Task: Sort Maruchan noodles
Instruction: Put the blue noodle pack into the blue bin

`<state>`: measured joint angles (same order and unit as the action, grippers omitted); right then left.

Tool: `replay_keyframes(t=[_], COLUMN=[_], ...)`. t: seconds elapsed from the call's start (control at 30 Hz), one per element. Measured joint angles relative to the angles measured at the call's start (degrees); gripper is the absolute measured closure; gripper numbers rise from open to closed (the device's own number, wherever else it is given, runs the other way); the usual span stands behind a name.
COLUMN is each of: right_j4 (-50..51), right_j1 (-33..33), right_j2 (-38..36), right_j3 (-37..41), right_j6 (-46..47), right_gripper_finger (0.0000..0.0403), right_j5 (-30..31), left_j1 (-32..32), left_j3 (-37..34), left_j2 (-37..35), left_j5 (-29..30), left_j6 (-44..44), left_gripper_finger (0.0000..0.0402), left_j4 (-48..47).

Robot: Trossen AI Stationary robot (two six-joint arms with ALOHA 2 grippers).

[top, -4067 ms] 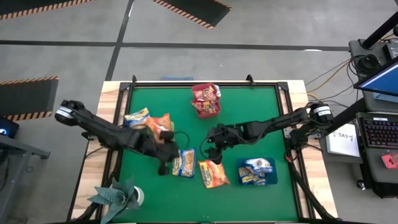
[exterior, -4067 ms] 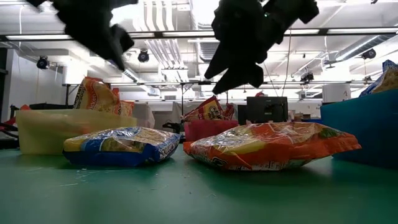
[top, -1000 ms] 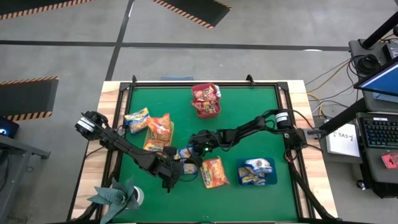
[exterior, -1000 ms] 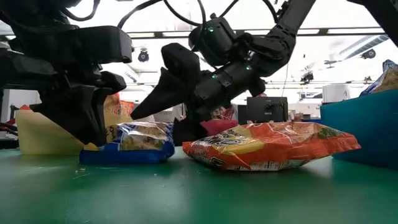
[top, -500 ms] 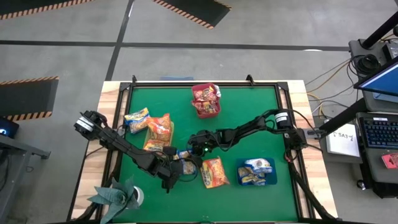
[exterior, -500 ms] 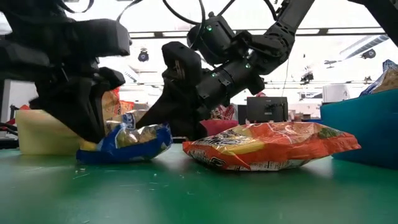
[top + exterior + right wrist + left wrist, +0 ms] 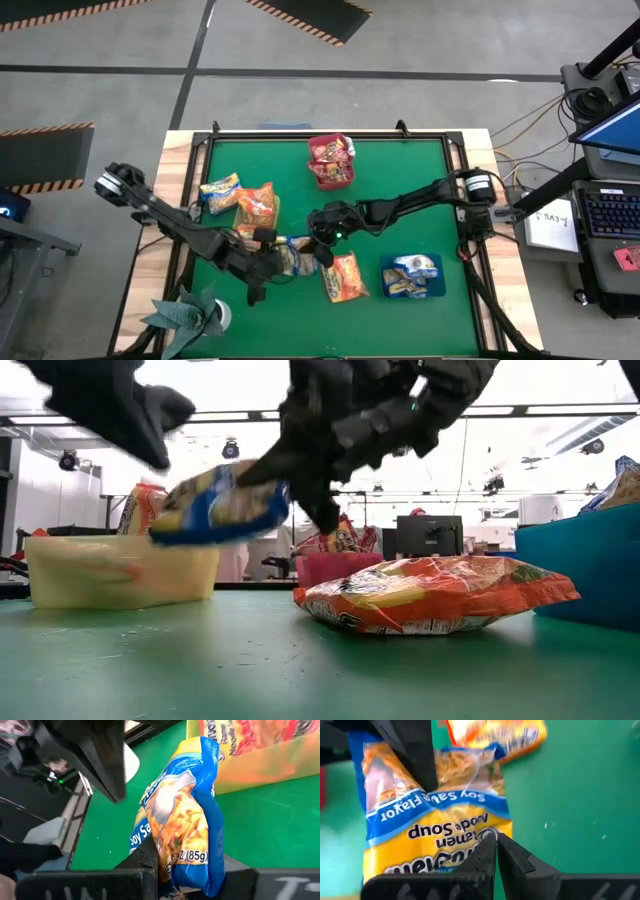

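Note:
A blue-and-yellow noodle packet (image 7: 295, 256) hangs in the air above the green mat, near its middle, with only my right gripper on it. My left gripper (image 7: 270, 263) is shut on nothing, close by the packet. My right gripper (image 7: 318, 250) is shut on its right end. The low view shows the packet (image 7: 220, 505) well above the table. Beside it an orange noodle packet (image 7: 345, 277) lies flat on the mat. My left gripper has nothing between its two shut fingers. The fingers slant down from the table's left. The packet is lifted clear. My right gripper has the packet's right end (image 7: 187, 862) between its two fingers, one on each flat face. It comes nearly level from the table's right. The packet is clear of the table, with one long edge turned up.
A red tray (image 7: 331, 162) with red packets stands at the far middle. A blue tray (image 7: 412, 275) with blue packets is at the near right. A yellow tray (image 7: 255, 210) with orange packets is at the left, another packet (image 7: 220, 188) beside it. A paper plant (image 7: 195, 315) sits near left.
My right gripper has shut on the blue-and-yellow packet's end. Both grippers have then risen together, and the packet has gone from lying on the mat to hanging clear above it. The left gripper has also drifted toward the table's left.

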<state>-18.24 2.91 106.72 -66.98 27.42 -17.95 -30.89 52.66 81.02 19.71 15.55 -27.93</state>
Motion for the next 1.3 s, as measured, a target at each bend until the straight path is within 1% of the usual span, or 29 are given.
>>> replay_keyframes(t=[0.13,0.27,0.33,0.43,0.5,0.57,0.7,0.77,0.83,0.93,1.07,1.17,1.3], right_j4=[6.6,16.4,21.7,28.5,32.6,36.4,43.6,47.4,52.6,61.5,71.3,73.6,73.6], right_j1=[0.5,1.2,1.6,2.4,3.4,4.6,8.5,10.8,13.2,16.4,19.2,19.4,18.8], right_j2=[-5.6,-12.2,-15.6,-20.1,-22.6,-24.9,-28.5,-30.0,-31.5,-33.6,-35.5,-36.2,-36.2], right_j3=[0.0,0.0,0.0,-0.1,-0.3,-0.8,-1.9,-2.4,-2.7,-2.8,-2.8,-2.8,-2.8], right_j6=[-1.7,-1.6,-0.8,1.7,3.9,6.4,10.8,13.7,16.2,21.1,36.4,43.7,49.4], right_gripper_finger=[0.0354,0.0355,0.0355,0.0355,0.0355,0.0355,0.0355,0.0355,0.0355,0.0355,0.0355,0.0355,0.0355], right_j5=[2.5,4.6,5.7,7.2,9.7,12.6,19.8,21.3,20.7,14.6,8.7,6.1,2.6], left_j1=[-0.6,-0.7,-0.7,-0.7,-0.7,-0.6,-0.1,0.2,0.9,1.8,3.0,3.9,5.2], left_j3=[0.0,0.0,0.1,0.1,0.1,0.1,0.1,0.1,0.1,0.1,0.1,0.1,0.1], left_j2=[-6.1,-10.5,-11.9,-13.1,-13.5,-13.7,-13.9,-14.1,-14.2,-14.3,-14.3,-14.3,-14.3], left_j5=[2.9,5.1,5.5,5.6,5.9,8.2,16.3,19.5,21.0,21.2,21.2,21.2,21.2], left_j6=[-5.6,-13.2,-17.1,-23.1,-26.8,-30.1,-35.6,-37.2,-38.1,-39.2,-40.6,-40.7,-42.1], left_gripper_finger=[0.0402,0.0402,0.0402,0.0402,0.0402,0.0402,0.0402,0.0402,0.0402,0.0402,0.0402,0.0402,0.0402], left_j4=[3.3,9.6,13.4,16.4,17.7,19.2,20.7,21.1,21.7,21.6,21.9,22.4,23.0])
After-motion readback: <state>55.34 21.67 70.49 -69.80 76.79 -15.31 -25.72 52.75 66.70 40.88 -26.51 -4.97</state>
